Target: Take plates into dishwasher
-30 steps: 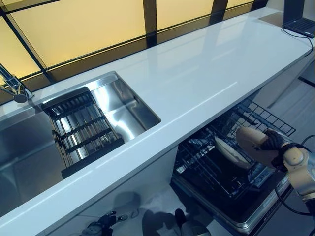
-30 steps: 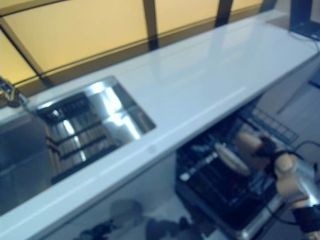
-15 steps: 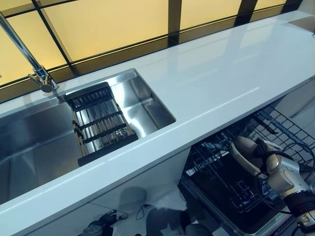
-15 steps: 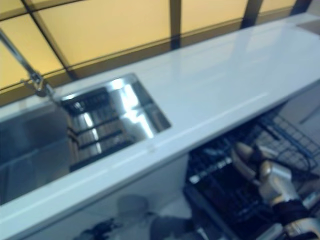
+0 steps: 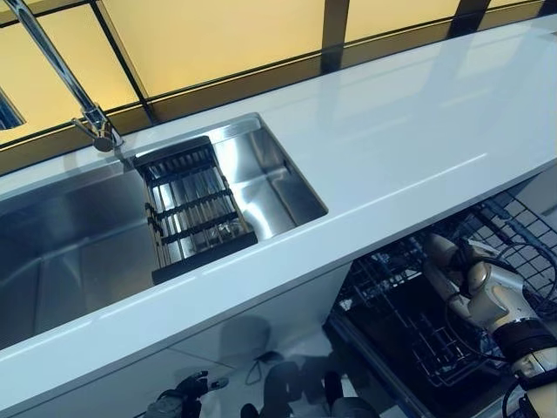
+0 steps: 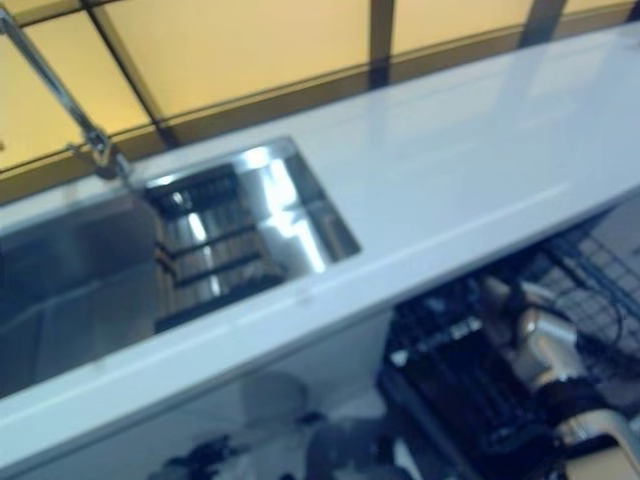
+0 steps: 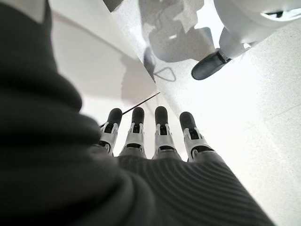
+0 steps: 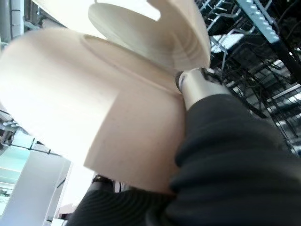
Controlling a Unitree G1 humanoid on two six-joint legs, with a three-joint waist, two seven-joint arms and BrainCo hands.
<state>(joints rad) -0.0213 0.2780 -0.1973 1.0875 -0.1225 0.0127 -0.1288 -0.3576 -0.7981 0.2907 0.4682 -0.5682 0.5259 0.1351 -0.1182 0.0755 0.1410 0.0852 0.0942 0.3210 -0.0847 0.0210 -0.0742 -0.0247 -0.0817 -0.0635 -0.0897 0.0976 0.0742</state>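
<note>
A tall faucet (image 5: 61, 74) stands at the far left over a steel sink (image 5: 78, 235), where a dark slatted drain rack (image 5: 198, 213) sits across the sink, short of its right wall. No plates show in the sink or on the rack. To the right, the long white surface (image 5: 409, 131) runs bare toward the far right.

Below the near edge of the surface, at the right, the dishwasher rack (image 5: 409, 322) is pulled out, its dark wire tines exposed. The right robot hand (image 5: 470, 279) hangs low over that rack with a cream plate (image 8: 94, 108) in its grasp: the right wrist view shows the plate filling the frame, a thumb pressed to its rim and the wire rack just beyond. The plate appears tilted on edge over the tines; whether it already touches them cannot be told.

The left robot hand (image 7: 155, 136) shows in its own wrist view and at the bottom edge of the eye views, fingers straight and holding nothing, hanging over the pale floor.

As a judgement, the task is in its closing step for this 1 plate: it has reached the dishwasher but is not yet released. Seating it between the tines and letting go remain. No other plates waiting to be loaded can be seen.

No brand, label or writing is readable anywhere.
</note>
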